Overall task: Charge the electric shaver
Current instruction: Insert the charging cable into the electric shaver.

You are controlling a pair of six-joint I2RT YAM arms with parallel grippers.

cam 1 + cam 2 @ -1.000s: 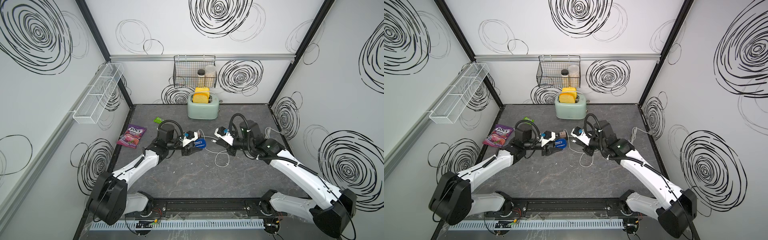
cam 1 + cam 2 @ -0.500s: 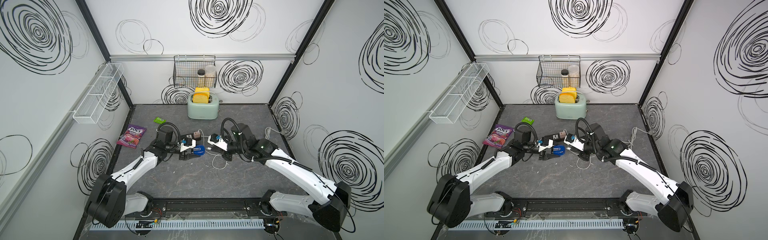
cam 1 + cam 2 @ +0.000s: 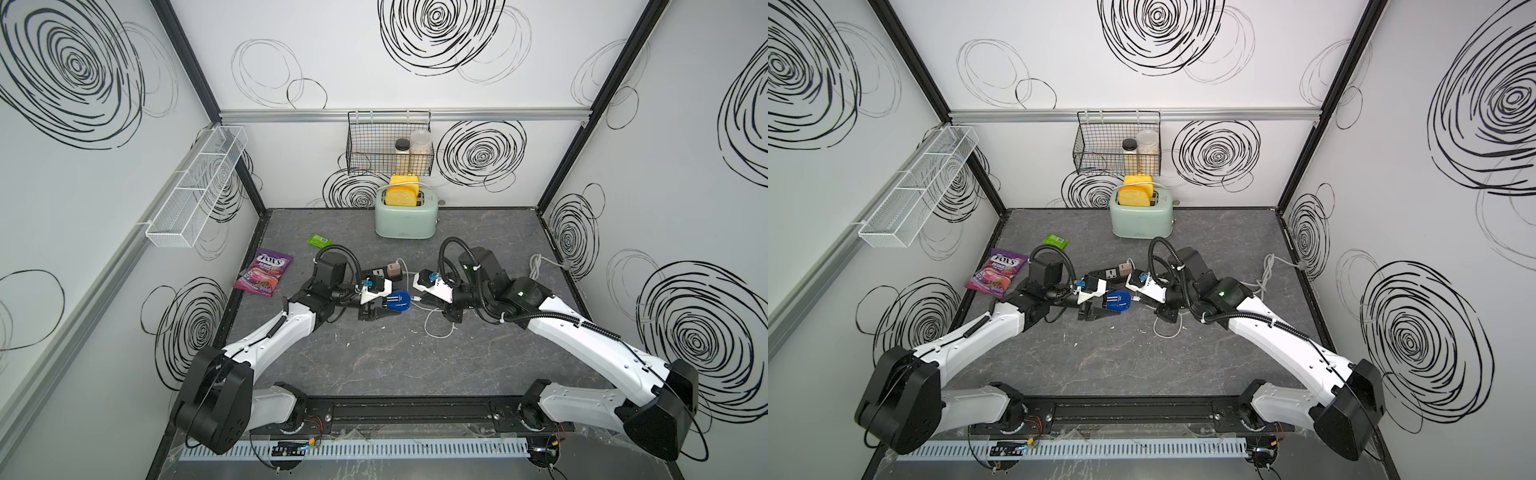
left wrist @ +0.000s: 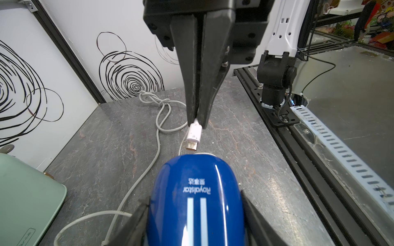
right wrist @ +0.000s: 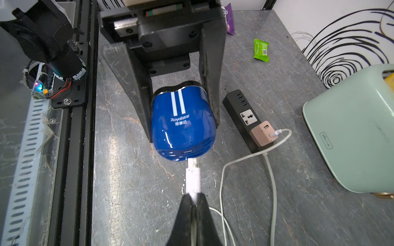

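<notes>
The bench (image 3: 374,365) was a grey, stone-veined slab boxed in on three sides by white walls with black swirls. A mint toaster (image 3: 405,222) stood against its back edge and a sweets bag (image 3: 264,272) lay by its left edge, while the front half held little but the arms. Near the middle, just in front of the black power strip (image 5: 241,110), the electric shaver (image 5: 181,110) was clamped across its flanks in the left hand (image 5: 182,132), port end free. Its glossy rounded shell looked light and rigid but probably slippery, so a hold on the sides, well back from the port, seemed right. The right hand (image 4: 197,120) was clenched on the white connector (image 5: 193,181), whose metal tip was just short of the port, not yet in it. The cable (image 5: 273,176) ran limp to the pinkish charger cube (image 5: 263,133) on the strip, so the stiff moulding was likely the only useful grip.
</notes>
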